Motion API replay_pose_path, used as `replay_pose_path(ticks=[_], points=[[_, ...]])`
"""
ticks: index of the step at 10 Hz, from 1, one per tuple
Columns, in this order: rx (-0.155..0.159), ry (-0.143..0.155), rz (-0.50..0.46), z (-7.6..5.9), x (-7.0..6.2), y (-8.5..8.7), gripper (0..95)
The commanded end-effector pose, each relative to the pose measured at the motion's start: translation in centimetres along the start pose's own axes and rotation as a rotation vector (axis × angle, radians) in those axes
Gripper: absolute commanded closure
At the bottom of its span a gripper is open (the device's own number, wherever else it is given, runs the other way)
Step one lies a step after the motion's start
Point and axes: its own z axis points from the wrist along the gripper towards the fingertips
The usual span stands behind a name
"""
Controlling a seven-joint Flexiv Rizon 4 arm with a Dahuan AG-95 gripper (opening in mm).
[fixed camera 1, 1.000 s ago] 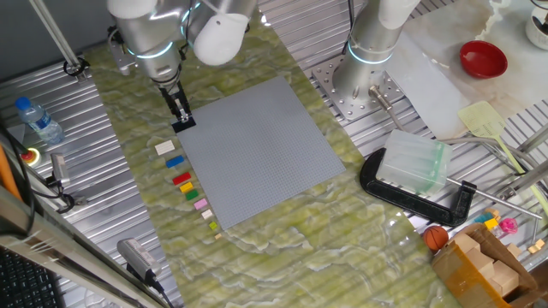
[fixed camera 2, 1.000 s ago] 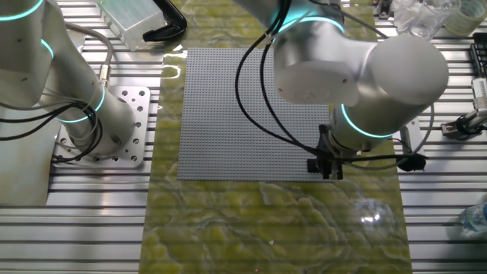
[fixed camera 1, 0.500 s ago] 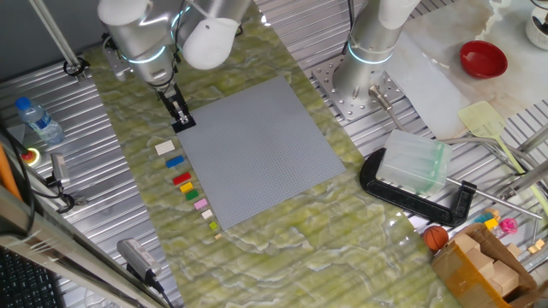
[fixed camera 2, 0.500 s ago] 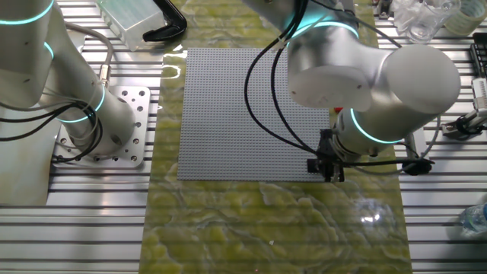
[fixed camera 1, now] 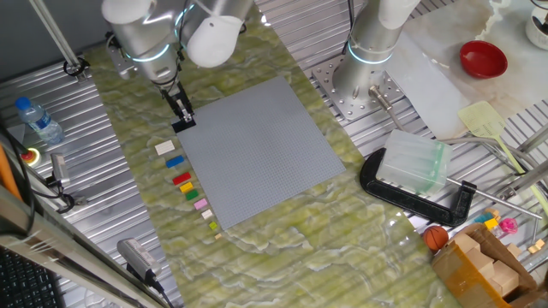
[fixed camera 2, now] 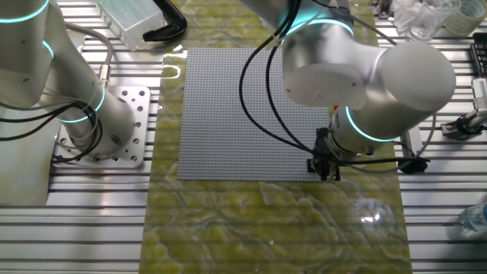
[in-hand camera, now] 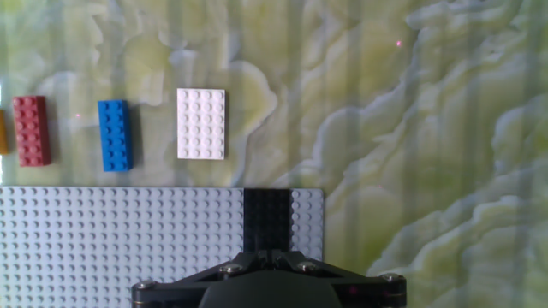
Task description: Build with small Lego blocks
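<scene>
Arm: 1 silver robot arm reaches down over a green marbled mat on the table [fixed camera 1: 86,171], at the near corner of a large grey studded baseplate [fixed camera 1: 257,150].
Fingers: the gripper [fixed camera 1: 183,117] points straight down at that corner; its 2 dark fingers [fixed camera 2: 326,164] look closed together at the tips, directly above a black brick.
Black brick: the black brick [in-hand camera: 266,218] sits on the baseplate's corner, about 3 stud columns in from the side edge, reaching the edge that faces the loose bricks.
Loose bricks: a row lies on the mat just beside the baseplate. From the arm's end: a white brick [fixed camera 1: 164,148], a blue brick [fixed camera 1: 175,161], a red brick [fixed camera 1: 181,179], a yellow brick, a green brick, a pink brick [fixed camera 1: 201,204].
Contact: I cannot tell whether the fingers touch the black brick.
</scene>
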Motion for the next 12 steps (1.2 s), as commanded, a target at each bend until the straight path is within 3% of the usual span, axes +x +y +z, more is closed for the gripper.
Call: replay_pose_path(ticks=[1,5,12], points=[[-0.001,0.001,0.000,0.31,-0.23,-0.06,95.0],[0.001,0.020,0.001,0.00,0.02,0.02,95.0],[0.007,0.025,0.003,0.43,0.68,0.03,95.0]])
